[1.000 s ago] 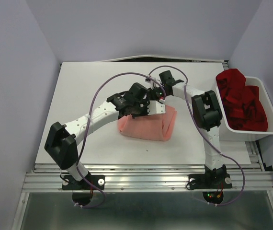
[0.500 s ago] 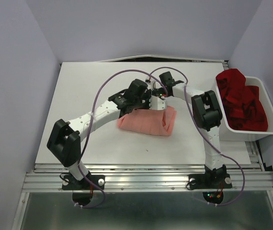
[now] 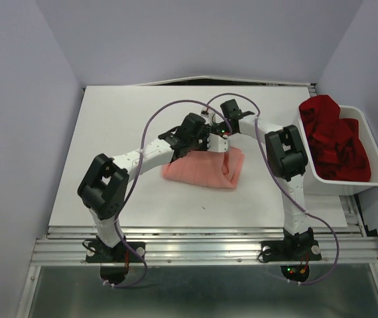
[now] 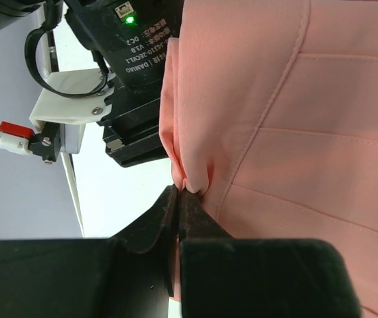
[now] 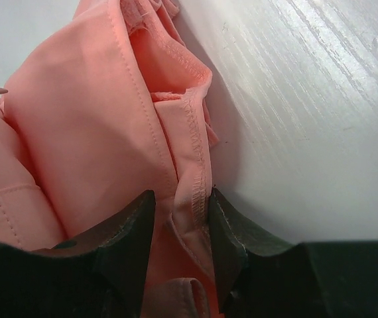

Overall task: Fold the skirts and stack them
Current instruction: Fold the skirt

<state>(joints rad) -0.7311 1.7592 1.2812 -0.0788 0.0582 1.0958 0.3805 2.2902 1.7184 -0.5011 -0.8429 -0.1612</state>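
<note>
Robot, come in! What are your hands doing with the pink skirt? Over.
Left gripper pinching pink skirt edge. Right gripper part open around its hem. Red skirt lies in bin. Nothing blocking.

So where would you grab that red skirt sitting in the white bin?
Probably take the red skirt by its bunched far hump, from straight above: that hump rises over the rim of the white bin, whose walls block any sideways approach.
</note>
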